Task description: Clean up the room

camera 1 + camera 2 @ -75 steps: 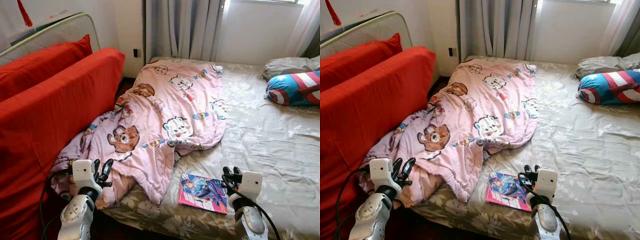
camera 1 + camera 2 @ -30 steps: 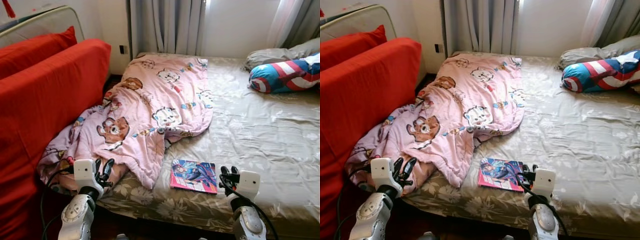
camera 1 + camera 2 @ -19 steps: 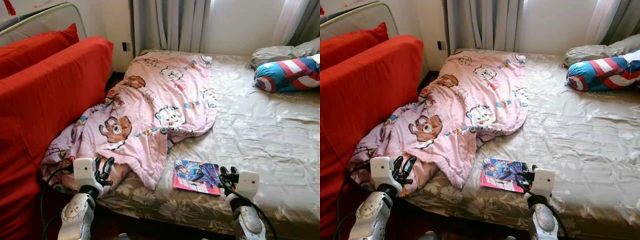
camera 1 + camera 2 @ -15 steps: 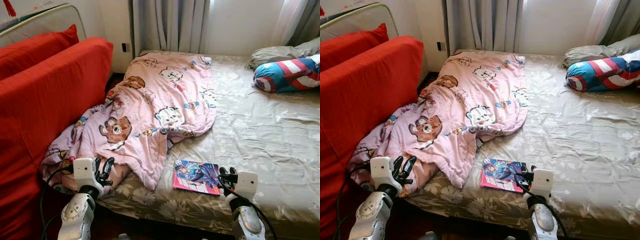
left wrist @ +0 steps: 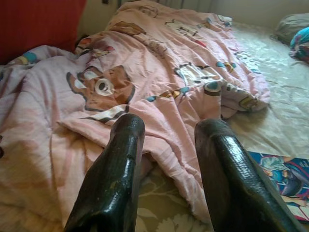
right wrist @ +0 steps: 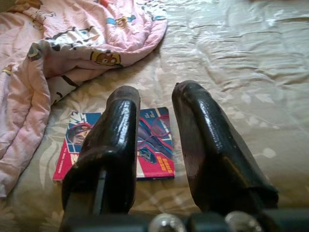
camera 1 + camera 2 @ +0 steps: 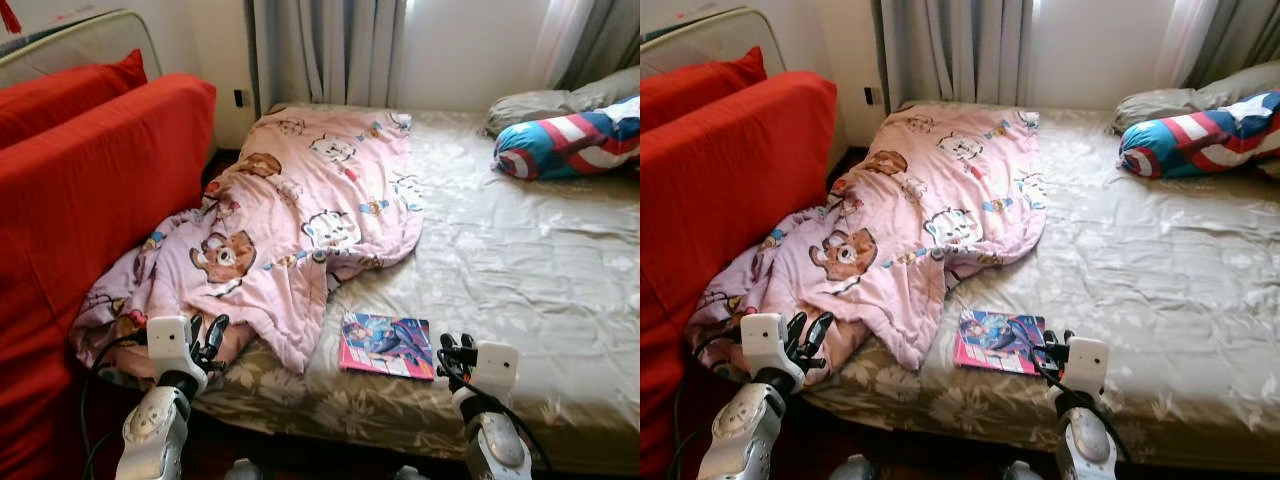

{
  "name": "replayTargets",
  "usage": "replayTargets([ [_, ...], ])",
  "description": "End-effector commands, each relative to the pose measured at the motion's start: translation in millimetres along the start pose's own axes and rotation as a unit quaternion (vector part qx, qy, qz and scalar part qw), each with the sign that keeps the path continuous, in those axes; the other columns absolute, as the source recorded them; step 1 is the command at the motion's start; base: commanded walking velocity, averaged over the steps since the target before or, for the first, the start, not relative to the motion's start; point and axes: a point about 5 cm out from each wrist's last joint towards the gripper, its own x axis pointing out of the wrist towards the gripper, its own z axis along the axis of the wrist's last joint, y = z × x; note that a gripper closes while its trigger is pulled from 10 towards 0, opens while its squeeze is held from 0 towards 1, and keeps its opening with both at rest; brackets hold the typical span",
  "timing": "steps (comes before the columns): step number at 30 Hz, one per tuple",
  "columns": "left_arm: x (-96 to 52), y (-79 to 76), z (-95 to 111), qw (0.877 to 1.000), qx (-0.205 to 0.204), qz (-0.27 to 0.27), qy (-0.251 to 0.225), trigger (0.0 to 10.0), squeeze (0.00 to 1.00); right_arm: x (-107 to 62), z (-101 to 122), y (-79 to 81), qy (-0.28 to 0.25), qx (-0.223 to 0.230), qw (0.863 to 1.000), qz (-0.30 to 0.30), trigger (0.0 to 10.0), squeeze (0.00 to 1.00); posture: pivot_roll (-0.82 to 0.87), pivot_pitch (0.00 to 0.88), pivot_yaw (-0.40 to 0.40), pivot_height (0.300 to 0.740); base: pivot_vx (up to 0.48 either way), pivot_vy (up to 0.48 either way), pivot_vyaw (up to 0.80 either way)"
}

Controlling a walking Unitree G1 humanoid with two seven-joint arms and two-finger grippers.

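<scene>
With both the left gripper [image 7: 203, 338] and right gripper [image 7: 452, 356] parted and empty, the thin book [image 7: 386, 345] lying flat near the bed's [image 7: 540, 270] front edge, beside the pink quilt [image 7: 300, 230], may slide away under a shallow pinch.

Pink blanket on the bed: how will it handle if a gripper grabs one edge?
The pink blanket lies crumpled in soft folds, so it is probably floppy and would trail rather than lift whole. It spills over the bed edge by the red cushion, so it may drag. One corner sits near the comic book and might nudge it.
</scene>
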Motion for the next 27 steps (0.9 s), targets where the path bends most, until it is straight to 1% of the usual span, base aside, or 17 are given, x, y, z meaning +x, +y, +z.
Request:
replayTargets([
  [1, 0.1, -0.9, -0.4, 1.0, -0.003, -0.003, 0.004, 10.0, 0.0, 0.0, 1.2, -1.0, -0.002, -0.001, 1.0, -0.002, 10.0, 0.0, -0.03, 0.027, -0.005, 0.652, 0.0, 0.0, 0.0],
  [10, 0.1, -2.0, -1.4, 1.0, -0.003, -0.006, 0.008, 10.0, 0.0, 0.1, 0.3, 0.1, 0.001, -0.001, 1.0, 0.0, 10.0, 0.0, -0.02, 0.026, -0.006, 0.652, 0.0, 0.0, 0.0],
  [17, -0.4, -2.4, -2.1, 1.0, -0.004, -0.007, 0.009, 10.0, 0.0, 1.2, -2.3, 0.9, 0.015, -0.006, 1.0, 0.002, 10.0, 0.0, -0.03, 0.025, -0.007, 0.652, 0.0, 0.0, 0.0],
  [19, -0.5, -2.6, -2.3, 1.0, -0.005, -0.007, 0.009, 10.0, 0.0, 1.1, -2.2, 0.6, 0.014, -0.006, 1.0, 0.001, 10.0, 0.0, -0.03, 0.024, -0.007, 0.637, 0.0, 0.0, 0.0],
  [21, -0.5, -2.7, -2.4, 1.0, -0.005, -0.007, 0.009, 10.0, 0.0, 0.8, -0.3, 0.0, 0.003, 0.0, 1.0, -0.002, 10.0, 0.0, -0.03, 0.023, -0.006, 0.637, 0.0, 0.0, 0.0],
  [27, -0.3, -3.6, -2.8, 1.0, -0.008, -0.01, 0.008, 10.0, 0.0, 0.9, 0.2, -0.9, 0.004, 0.001, 1.0, -0.004, 10.0, 0.0, -0.03, 0.015, -0.006, 0.637, 0.0, 0.0, 0.0],
])
